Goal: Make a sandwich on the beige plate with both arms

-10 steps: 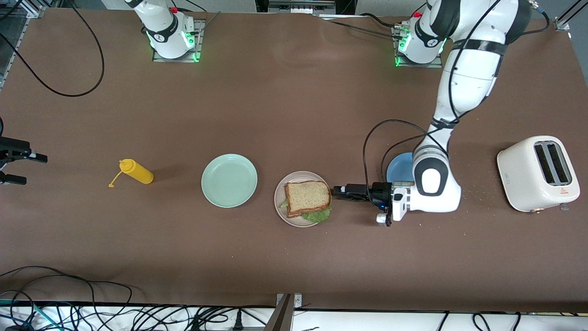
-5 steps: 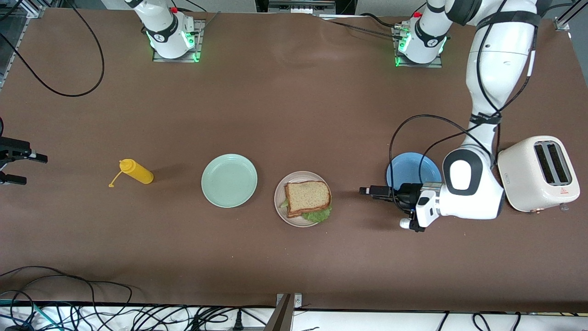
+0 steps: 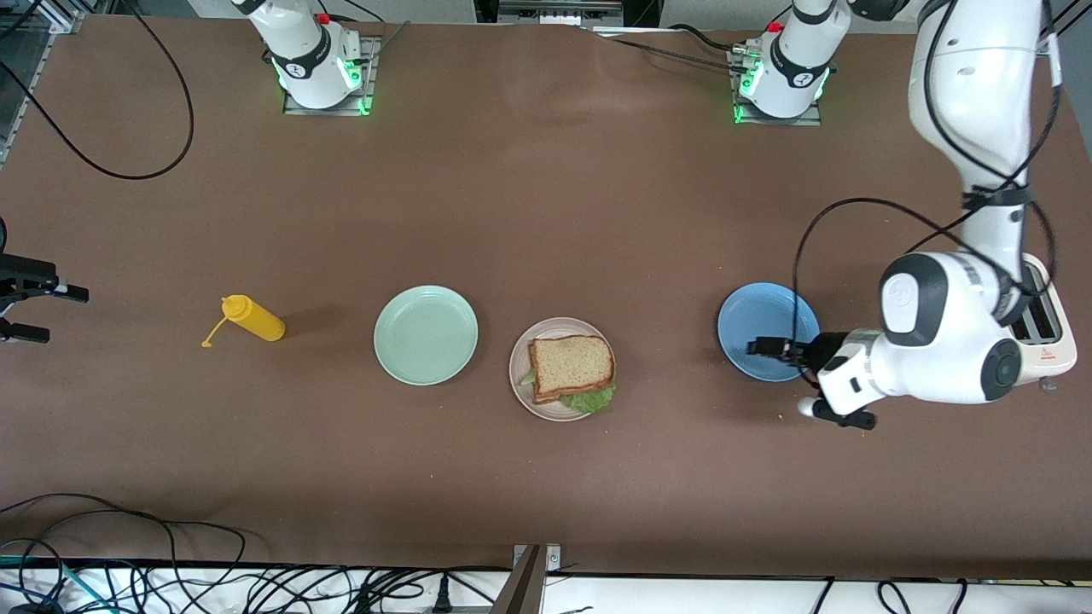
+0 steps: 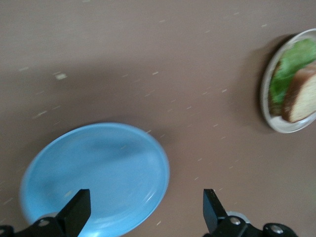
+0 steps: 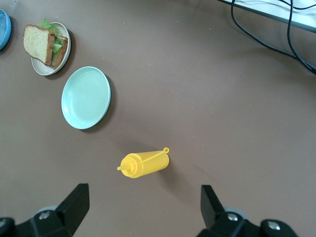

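The sandwich, bread on top with green lettuce sticking out, lies on the beige plate. My left gripper is open and empty, over the blue plate, apart from the sandwich. In the left wrist view the gripper spans the blue plate's edge, and the sandwich shows farther off. My right gripper is open and empty, high over the table beside the mustard bottle. It is at the edge of the front view. The right wrist view also shows the sandwich.
A mint green plate lies beside the beige plate, toward the right arm's end. A yellow mustard bottle lies on its side past it. A white toaster stands at the left arm's end, mostly covered by the left arm. Cables run along the front edge.
My left gripper has drawn back from the sandwich toward the toaster's end and is now over the blue plate. The sandwich has not moved.
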Controlling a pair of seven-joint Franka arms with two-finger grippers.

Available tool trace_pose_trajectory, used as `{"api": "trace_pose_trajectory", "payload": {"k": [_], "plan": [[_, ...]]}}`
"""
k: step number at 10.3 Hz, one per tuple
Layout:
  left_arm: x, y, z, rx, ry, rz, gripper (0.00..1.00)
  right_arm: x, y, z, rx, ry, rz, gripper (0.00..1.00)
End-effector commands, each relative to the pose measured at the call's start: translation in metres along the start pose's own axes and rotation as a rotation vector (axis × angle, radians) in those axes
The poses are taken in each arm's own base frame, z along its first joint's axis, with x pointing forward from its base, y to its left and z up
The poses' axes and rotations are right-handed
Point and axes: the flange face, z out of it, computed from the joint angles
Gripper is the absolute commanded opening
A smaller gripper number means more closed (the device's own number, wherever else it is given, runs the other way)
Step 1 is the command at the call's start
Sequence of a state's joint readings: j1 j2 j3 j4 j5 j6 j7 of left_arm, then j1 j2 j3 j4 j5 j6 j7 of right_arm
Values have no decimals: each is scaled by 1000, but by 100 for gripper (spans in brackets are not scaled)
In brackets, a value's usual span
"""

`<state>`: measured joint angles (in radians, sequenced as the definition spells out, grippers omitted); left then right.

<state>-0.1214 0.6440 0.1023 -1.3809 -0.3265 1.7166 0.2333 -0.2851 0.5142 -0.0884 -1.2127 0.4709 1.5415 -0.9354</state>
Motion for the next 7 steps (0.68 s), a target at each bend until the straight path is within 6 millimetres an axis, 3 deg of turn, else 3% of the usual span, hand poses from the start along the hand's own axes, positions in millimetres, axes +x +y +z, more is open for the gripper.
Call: {"api": "trace_pose_trajectory", "payload": {"k": [1, 3, 7], "plan": [[-32, 0, -38, 189, -81, -55, 100, 11, -10, 4, -16, -23, -12, 100], [-56, -3, -65, 303, -145, -62, 100, 21, -15, 7, -48, -23, -31, 100], [-90, -4, -115, 303, -133, -103, 100, 22, -15, 8, -47, -22, -28, 100]]}}
